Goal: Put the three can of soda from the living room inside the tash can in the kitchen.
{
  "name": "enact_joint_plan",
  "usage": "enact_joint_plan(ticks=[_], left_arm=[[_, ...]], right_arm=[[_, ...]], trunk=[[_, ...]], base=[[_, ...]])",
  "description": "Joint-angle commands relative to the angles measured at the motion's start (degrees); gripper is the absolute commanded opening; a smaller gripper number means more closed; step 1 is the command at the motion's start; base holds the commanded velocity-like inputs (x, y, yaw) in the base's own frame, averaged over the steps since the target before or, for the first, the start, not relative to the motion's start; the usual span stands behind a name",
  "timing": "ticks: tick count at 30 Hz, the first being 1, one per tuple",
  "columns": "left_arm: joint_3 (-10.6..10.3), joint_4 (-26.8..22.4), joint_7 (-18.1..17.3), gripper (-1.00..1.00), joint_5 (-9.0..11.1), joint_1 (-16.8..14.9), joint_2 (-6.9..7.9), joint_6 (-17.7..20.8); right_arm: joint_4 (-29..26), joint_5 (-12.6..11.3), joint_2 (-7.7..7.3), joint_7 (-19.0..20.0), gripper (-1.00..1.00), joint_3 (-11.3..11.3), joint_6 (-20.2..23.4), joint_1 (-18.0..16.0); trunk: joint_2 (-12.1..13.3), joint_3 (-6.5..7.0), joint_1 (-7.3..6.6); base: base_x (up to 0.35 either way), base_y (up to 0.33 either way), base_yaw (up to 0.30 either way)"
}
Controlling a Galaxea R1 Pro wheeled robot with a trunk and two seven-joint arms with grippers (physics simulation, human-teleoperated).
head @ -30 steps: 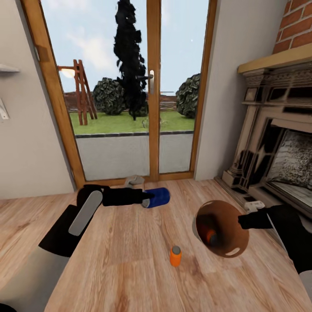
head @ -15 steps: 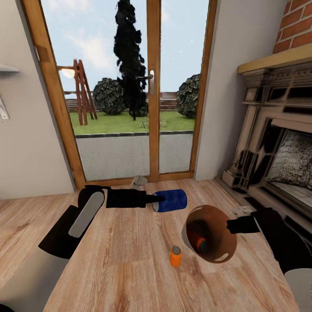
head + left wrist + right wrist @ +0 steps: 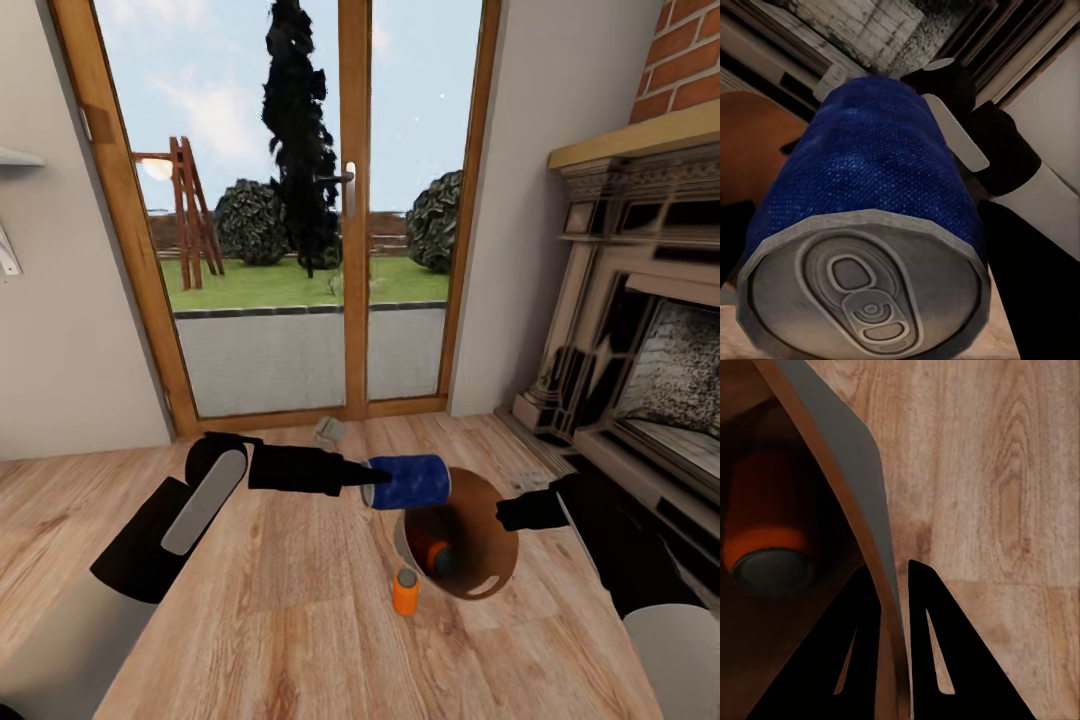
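Over the last second: carried rightward in the left gripper (image 3: 372, 480), the blue cylindrical soda can with silver ends (image 3: 408, 481), from over bare plank floor to just above the far-left rim of the tapered round trash bin, grey outside and brown inside (image 3: 500, 578). Meanwhile brought leftward toward it, that bin, pinched by its right rim in the right gripper (image 3: 503, 514) and tipped so the mouth faces up and toward the robot. Meaning for the task, as a judgement: second can nearly ready for release, with the gap between can and opening now closed. Left claw clamped wide around the can's left end, the pull-tab lid (image 3: 862, 294) facing the wrist camera. Right claw closed thin across the bin wall (image 3: 844, 472), one finger (image 3: 840, 660) inside, one outside. Blue can lying on its side, long axis running left to right, lid end left, base end right over the bin mouth. Already inside, low in the bin, one orange can (image 3: 437, 556). Standing upright on the warm brown plank floor (image 3: 280, 620), just near and left of the bin, a small orange can with a grey top (image 3: 405, 592), not yet collected.
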Motion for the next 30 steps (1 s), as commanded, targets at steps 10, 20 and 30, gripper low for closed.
enact_joint_plan(ticks=[10,20,30], left_arm=[[-2.7,0.1,-0.2,-1.00,-0.2,0.0,1.67,0.0],[-4.8,0.1,0.0,-1.00,-0.3,0.0,1.82,0.0],[-6.3,0.6,0.8,-1.00,-6.1,-0.1,1.13,0.0]], right_arm=[[0.0,3.0,2.91,0.2,-1.00,0.1,0.2,-0.8],[0.5,3.2,3.50,0.2,-1.00,0.1,0.2,-1.0],[0.6,7.4,6.41,0.2,-1.00,0.1,0.2,-1.7]], trunk=[[0.0,0.01,-0.01],[0.0,0.01,-0.01],[0.0,0.01,-0.01]], base=[[0.000,0.000,0.000],[0.000,0.000,0.000],[0.000,0.000,0.000]])
